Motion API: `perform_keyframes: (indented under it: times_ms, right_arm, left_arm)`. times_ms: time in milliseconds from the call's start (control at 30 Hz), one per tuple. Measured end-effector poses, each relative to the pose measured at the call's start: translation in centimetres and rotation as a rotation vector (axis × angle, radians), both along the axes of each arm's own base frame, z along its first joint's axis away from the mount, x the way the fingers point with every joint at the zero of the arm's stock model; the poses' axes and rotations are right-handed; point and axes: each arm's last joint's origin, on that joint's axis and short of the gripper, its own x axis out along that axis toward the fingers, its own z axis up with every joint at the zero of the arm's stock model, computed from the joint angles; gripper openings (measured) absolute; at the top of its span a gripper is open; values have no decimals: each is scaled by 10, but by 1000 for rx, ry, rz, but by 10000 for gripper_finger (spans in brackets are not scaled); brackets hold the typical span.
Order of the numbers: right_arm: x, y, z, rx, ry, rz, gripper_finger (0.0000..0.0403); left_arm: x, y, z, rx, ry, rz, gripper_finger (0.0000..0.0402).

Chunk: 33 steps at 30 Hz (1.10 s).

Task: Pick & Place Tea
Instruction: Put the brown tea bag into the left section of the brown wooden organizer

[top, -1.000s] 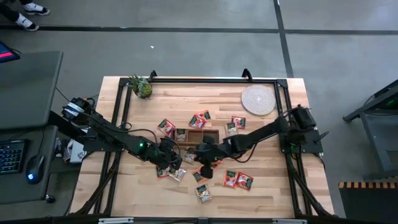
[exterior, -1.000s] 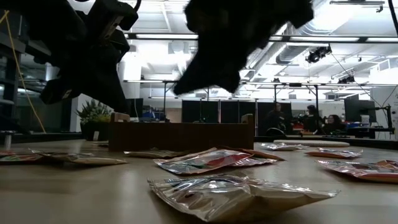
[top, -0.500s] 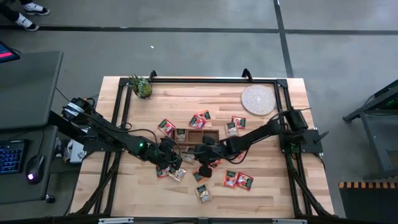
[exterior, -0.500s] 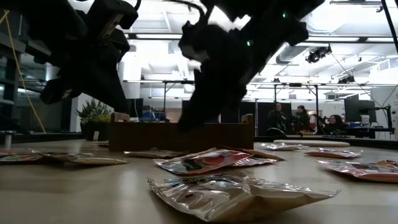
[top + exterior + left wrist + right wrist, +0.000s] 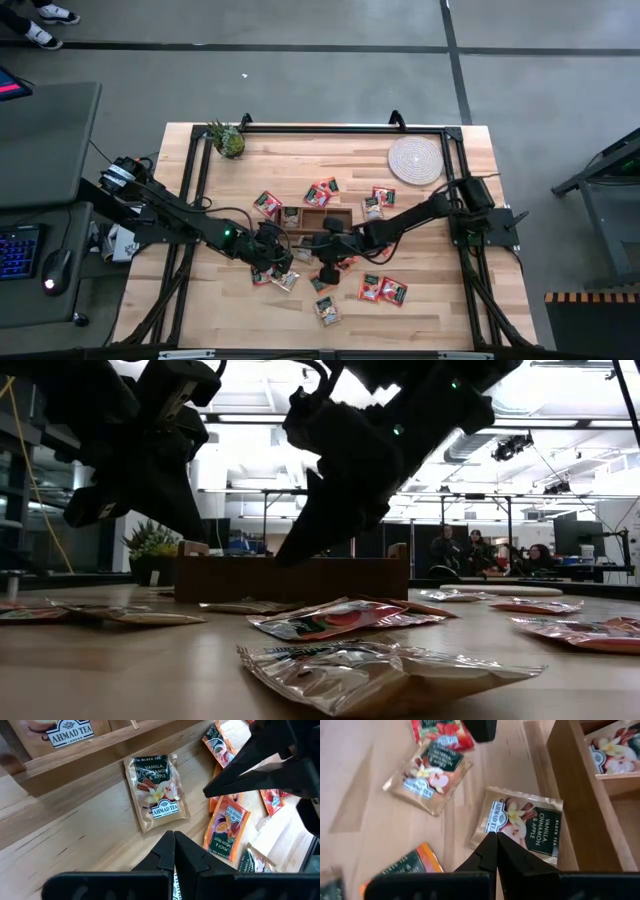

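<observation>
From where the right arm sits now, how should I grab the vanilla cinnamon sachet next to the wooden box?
Take the vanilla cinnamon sachet by its edge facing away from the wooden box, coming down from above. It lies flat, seemingly close against the box wall, so that side looks blocked. The right tool is shut; open it first.

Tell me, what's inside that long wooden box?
The wooden box holds at least one tea sachet with vanilla flowers pictured, lying in one compartment. The neighbouring compartment shows bare wood; the third compartment looks empty too, seen from above.
</observation>
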Motion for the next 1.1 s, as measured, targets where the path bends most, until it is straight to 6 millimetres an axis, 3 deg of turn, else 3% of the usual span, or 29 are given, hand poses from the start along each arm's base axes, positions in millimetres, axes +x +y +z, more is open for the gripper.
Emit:
perform_keyframes:
  times_ms: [200,333,567,833,1100]
  right_arm:
    - [1,-1,2,-40,-3,21,0]
    - [10,0,9,-68,-23,56,0]
    - [26,4,4,-122,55,76,0]
    - [24,4,0,-119,91,73,0]
    - [28,4,-22,-107,118,77,0]
  left_arm:
    - [0,0,0,-3,2,-3,0]
    - [0,0,0,-3,2,-3,0]
    - [-1,0,-1,-3,13,-7,0]
    - [-1,0,-1,-3,12,-9,0]
    - [-1,0,-1,1,13,-8,0]
